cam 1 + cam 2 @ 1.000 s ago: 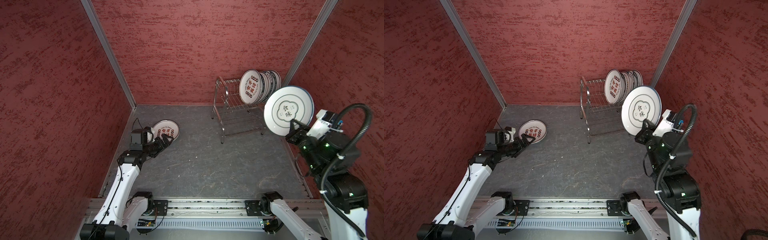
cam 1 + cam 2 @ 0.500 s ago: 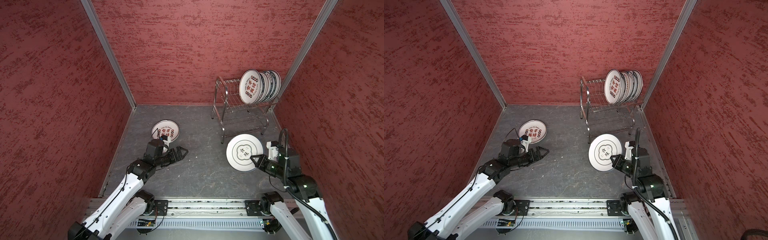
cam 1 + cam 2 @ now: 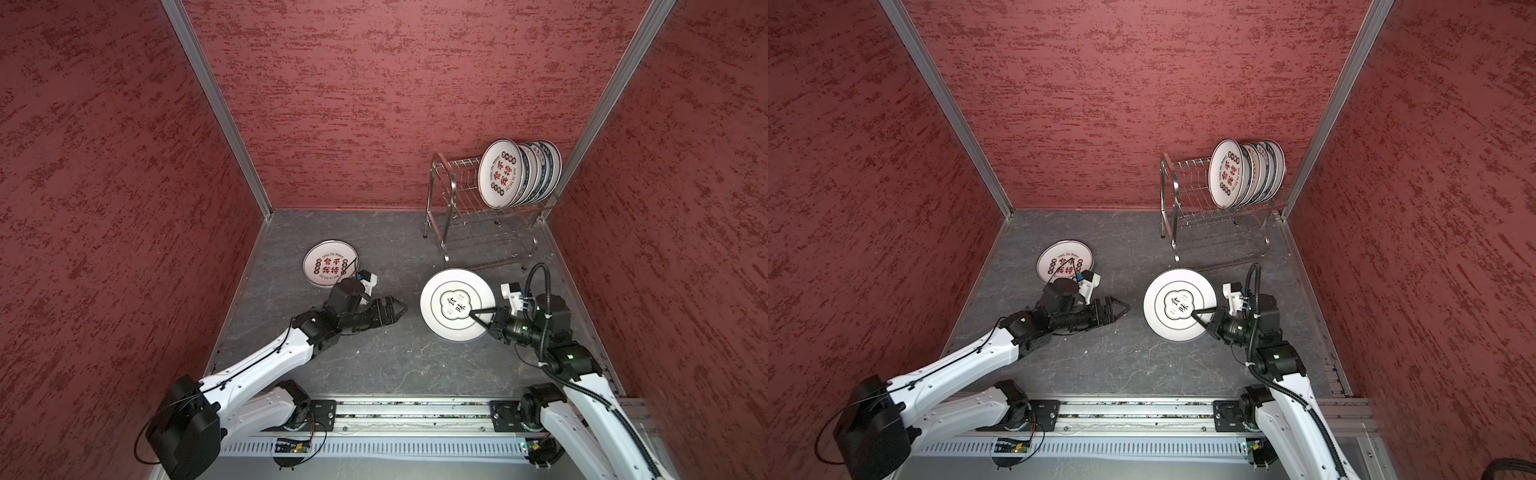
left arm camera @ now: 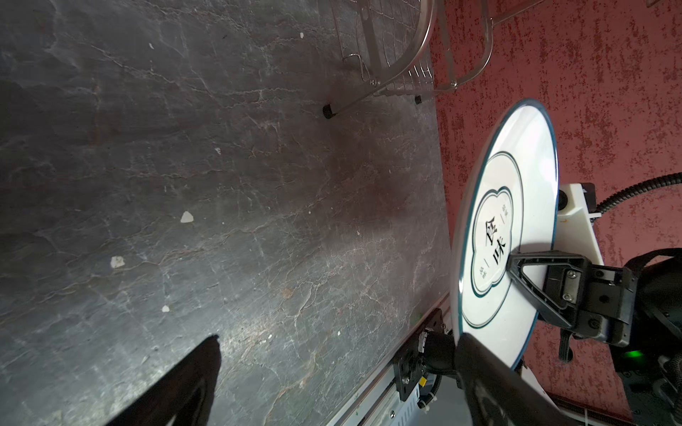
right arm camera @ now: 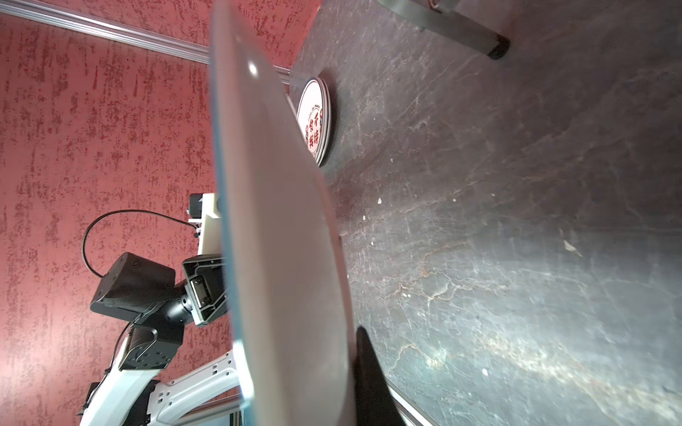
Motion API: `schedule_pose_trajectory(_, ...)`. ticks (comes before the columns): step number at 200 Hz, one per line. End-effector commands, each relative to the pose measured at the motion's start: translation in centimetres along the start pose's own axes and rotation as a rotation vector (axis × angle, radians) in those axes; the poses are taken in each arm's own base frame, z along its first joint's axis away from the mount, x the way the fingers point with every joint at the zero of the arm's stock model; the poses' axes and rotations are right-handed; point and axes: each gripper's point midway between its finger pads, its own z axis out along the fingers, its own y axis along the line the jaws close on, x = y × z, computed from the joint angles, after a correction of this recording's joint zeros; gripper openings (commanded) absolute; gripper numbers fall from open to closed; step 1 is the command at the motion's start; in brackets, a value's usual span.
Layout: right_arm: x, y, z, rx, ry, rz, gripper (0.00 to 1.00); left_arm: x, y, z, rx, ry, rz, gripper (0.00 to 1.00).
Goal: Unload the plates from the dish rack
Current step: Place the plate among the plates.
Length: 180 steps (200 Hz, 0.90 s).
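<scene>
Two end effectors: right end effector (image 3: 474,313) clamped together on the rim of one plate; left end effector (image 3: 400,309) jaws wide apart, empty.
Held plate (image 3: 440,307): white, teal rim, black characters in a lobed frame; face up, slightly tilted, clear of the table in the right wrist view (image 5: 280,228).
Held plate vs left end effector: near, not touching; the open jaws point toward it.
Racked plates (image 3: 498,172): several on edge, packed at the right end of the upper shelf, by the right wall.
Dish rack (image 3: 455,199): steel wire, back right corner; rest of the shelf bare.
Flat plate (image 3: 328,268): red-black characters, lies on the table just behind the left wrist; looks stacked on another in the right wrist view.
Table (image 3: 374,365): dark grey, slate-like, pale specks.
Walls (image 3: 374,104): red textured panels on three sides, metal corner strips.
Rail (image 3: 415,415): along the front edge, carries both arm bases.
</scene>
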Motion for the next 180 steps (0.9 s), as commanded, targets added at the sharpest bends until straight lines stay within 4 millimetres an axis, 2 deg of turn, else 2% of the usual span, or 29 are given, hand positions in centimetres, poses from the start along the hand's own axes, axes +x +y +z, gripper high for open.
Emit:
schedule_pose_trajectory(1,-0.7,2.1,0.7,-0.114,0.012,-0.070,0.01,-1.8,-2.5,0.4,0.096,-0.048,0.032,0.97)
schedule_pose_trajectory(30,-0.7,1.5,2.0,-0.131,0.054,-0.065,0.00,-2.5,-3.7,1.2,0.173,-0.036,0.041,0.94)
schedule_pose_trajectory(59,-1.0,1.5,2.7,-0.153,0.065,-0.069,0.00,-2.9,-3.8,2.8,0.178,-0.001,0.037,0.88)
schedule_pose_trajectory(75,-1.2,1.4,3.1,-0.155,0.072,-0.067,0.00,-3.1,-4.0,3.8,0.200,0.020,0.025,0.78)
schedule_pose_trajectory(109,-1.3,1.1,3.6,-0.167,0.079,-0.063,0.01,-3.1,-5.0,5.3,0.269,0.053,0.007,0.62)
schedule_pose_trajectory(141,-1.4,0.9,4.0,-0.176,0.076,-0.055,0.04,-2.7,-5.6,5.5,0.296,0.072,0.008,0.47)
schedule_pose_trajectory(153,-1.5,0.9,4.1,-0.175,0.075,-0.056,0.06,-2.6,-5.4,5.5,0.291,0.074,0.001,0.38)
schedule_pose_trajectory(180,-1.6,0.6,4.4,-0.170,0.078,-0.059,0.12,-2.1,-5.2,5.5,0.297,0.095,0.005,0.26)
